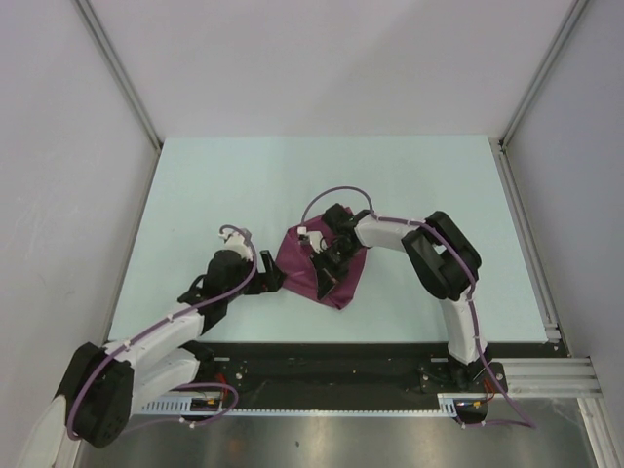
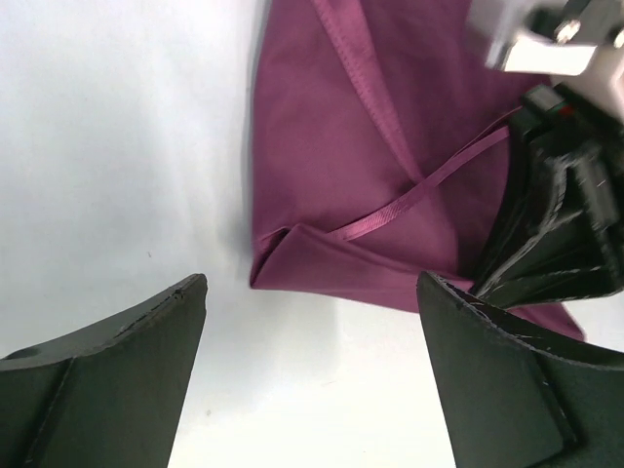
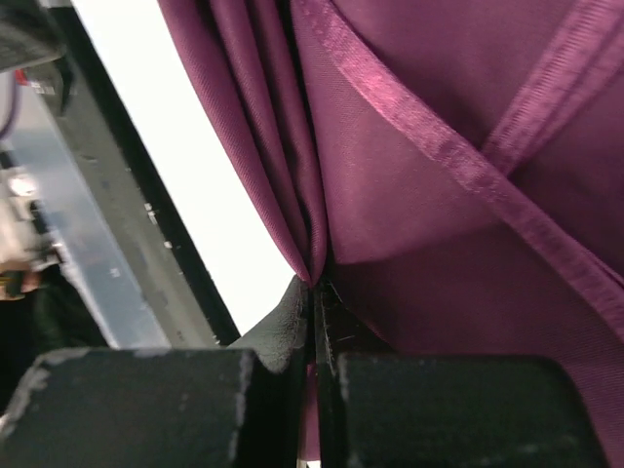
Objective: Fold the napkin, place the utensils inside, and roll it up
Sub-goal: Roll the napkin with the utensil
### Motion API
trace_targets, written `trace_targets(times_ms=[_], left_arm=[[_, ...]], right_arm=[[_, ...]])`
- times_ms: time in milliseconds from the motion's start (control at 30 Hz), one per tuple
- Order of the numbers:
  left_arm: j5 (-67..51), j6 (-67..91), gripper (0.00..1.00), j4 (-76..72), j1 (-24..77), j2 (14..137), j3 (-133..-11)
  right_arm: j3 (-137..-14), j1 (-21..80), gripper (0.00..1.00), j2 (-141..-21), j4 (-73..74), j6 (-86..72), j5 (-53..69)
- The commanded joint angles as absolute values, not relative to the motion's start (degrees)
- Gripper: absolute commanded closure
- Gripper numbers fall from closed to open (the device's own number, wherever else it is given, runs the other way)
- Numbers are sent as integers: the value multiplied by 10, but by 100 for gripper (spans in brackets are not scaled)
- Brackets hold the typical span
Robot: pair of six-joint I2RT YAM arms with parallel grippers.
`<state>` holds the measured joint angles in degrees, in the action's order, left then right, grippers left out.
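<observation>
Item: thin, slightly shiny magenta-purple cloth napkin [image 1: 297,258], hemmed edges showing, gathered into a compact, multi-layered shape.
Location: middle of the pale mint-green table top [image 1: 409,195], between the two arms and nearer the front edge.
Condition: several layers overlap. Two hem bands cross on the upper face, and one corner is tucked under on the side facing the left arm.
Right gripper [image 3: 314,292]: jaws pressed together on a pleated fold of the napkin, with cloth bunched right at the fingertips. In the overhead view it sits over the cloth's centre-right.
Reason for hold: probably to lift or drag that fold across, tightening the fold or starting the roll.
Left gripper [image 2: 312,288]: jaws wide apart and holding nothing. It is low over the bare table, just beside the tucked corner, and the pictures do not show contact with the cloth.
Reason for position: likely waiting to pin or catch the near edge while the other arm pulls.
Small gold-bowled spoon: not visible in any view. It may be hidden inside the layers, but this cannot be told.
</observation>
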<state>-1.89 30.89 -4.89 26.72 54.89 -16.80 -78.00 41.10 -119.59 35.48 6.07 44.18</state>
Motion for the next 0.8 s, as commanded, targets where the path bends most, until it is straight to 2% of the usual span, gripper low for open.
trace_targets(times_ms=[0, 267, 767], left_arm=[[-41, 294, 8, -75, 261, 564, -168], [-66, 293, 11, -118, 262, 604, -162], [-82, 310, 33, -199, 245, 702, -171]], right_arm=[[-801, 389, 100, -1227, 372, 68, 511], [-815, 368, 100, -1259, 382, 78, 538], [-824, 351, 100, -1291, 388, 84, 577]])
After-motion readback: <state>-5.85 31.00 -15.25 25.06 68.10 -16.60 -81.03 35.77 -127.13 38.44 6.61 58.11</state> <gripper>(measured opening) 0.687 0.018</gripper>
